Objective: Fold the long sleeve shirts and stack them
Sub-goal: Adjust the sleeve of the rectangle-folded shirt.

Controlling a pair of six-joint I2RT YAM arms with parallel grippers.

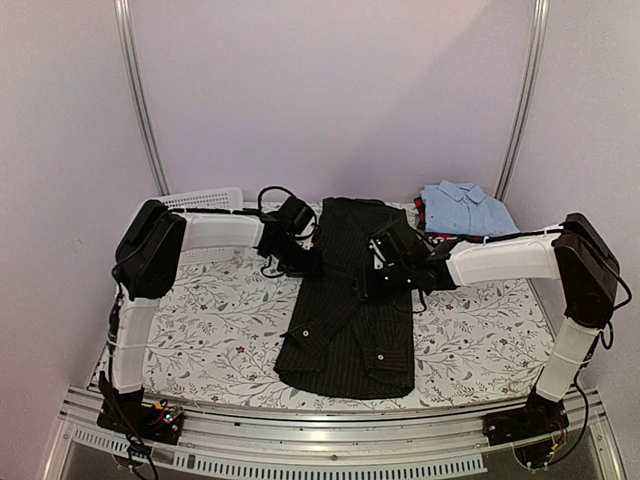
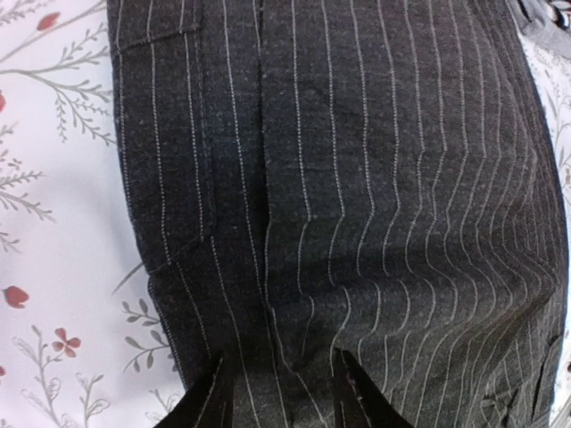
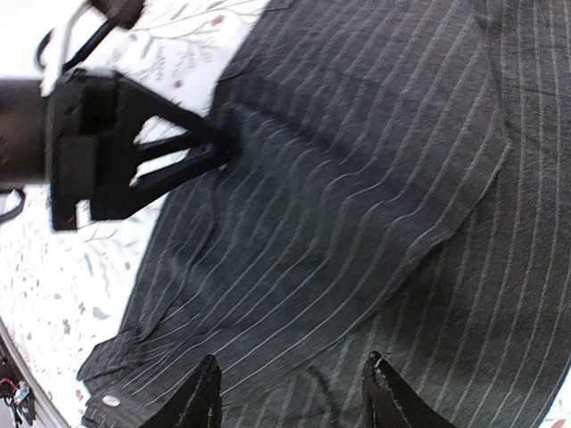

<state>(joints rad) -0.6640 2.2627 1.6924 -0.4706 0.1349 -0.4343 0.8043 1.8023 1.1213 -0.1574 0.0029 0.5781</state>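
Observation:
The black pinstriped long sleeve shirt lies lengthwise on the middle of the table, with a sleeve folded across its lower half. A folded light blue shirt rests at the back right. My left gripper sits at the black shirt's left edge. In the left wrist view this gripper is open, with pinstriped cloth lying flat below its fingers. My right gripper hovers over the shirt's upper middle. It is open too, above rippled cloth, and nothing is pinched. The left gripper's fingers touch the shirt's edge.
A white mesh basket stands at the back left corner. The table carries a floral cloth, bare on both sides of the black shirt. Cables loop behind the left wrist. White walls close in the back and sides.

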